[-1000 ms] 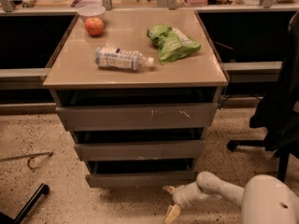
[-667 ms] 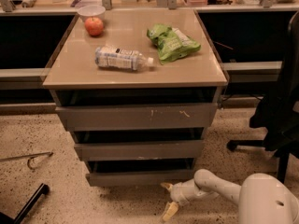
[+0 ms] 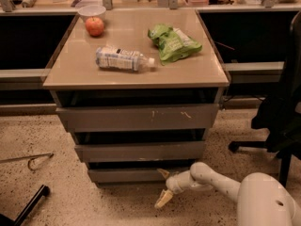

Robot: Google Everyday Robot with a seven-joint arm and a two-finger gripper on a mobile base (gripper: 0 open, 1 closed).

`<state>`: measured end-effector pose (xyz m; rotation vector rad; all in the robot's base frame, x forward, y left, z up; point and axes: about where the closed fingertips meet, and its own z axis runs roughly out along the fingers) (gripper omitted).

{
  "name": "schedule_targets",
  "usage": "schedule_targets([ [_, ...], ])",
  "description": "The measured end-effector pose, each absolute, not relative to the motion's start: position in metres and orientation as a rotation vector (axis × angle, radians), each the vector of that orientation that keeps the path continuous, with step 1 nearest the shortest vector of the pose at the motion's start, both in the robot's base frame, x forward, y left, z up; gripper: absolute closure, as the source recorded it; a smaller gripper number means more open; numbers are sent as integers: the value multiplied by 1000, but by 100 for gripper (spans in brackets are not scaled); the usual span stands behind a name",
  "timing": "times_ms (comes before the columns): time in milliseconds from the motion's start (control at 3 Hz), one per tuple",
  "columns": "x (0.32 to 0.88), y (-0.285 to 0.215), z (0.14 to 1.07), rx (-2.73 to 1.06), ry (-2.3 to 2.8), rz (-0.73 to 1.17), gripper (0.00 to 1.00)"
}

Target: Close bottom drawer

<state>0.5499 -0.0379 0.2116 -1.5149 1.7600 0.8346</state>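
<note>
Finding the bottom drawer (image 3: 127, 175) lowest of three in a grey cabinet (image 3: 217, 96), just above the floor (image 3: 117, 207), with its low plain front showing under a dark gap. Seeing the gripper (image 3: 163, 186) at that front's right end, down near the floor, with fingers spread wide and clasping nothing. Judging the upper finger (image 3: 163, 173) to be at the drawer front, though not telling whether touching. Following a white arm (image 3: 211, 174) rightward into a rounded white body (image 3: 265, 201) in the lower right corner.

Moving up past the middle drawer (image 3: 140, 151) to the top drawer (image 3: 117, 118), noting pale scratches right of its middle. Looking over the tan top (image 3: 188, 72):
- a bottle (image 3: 123, 59) lying on its side at the centre
- a green bag (image 3: 173, 42) just beside it to the right
- an apple (image 3: 94, 26) touching a white bowl (image 3: 91, 11) at the back left

Failing to read the bottle's label or any print on the bag.

Taking in speckled flooring, with a thin metal hook (image 3: 29, 161) and a black bar (image 3: 29, 205) lying at the left. Noting a dark chair (image 3: 282, 112) standing at the right and a cluttered counter (image 3: 235, 6) running behind.
</note>
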Motion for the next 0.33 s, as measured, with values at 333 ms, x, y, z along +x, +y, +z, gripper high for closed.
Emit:
schedule_targets([
  [333,550,-38,212,-1515,1760,835,0],
])
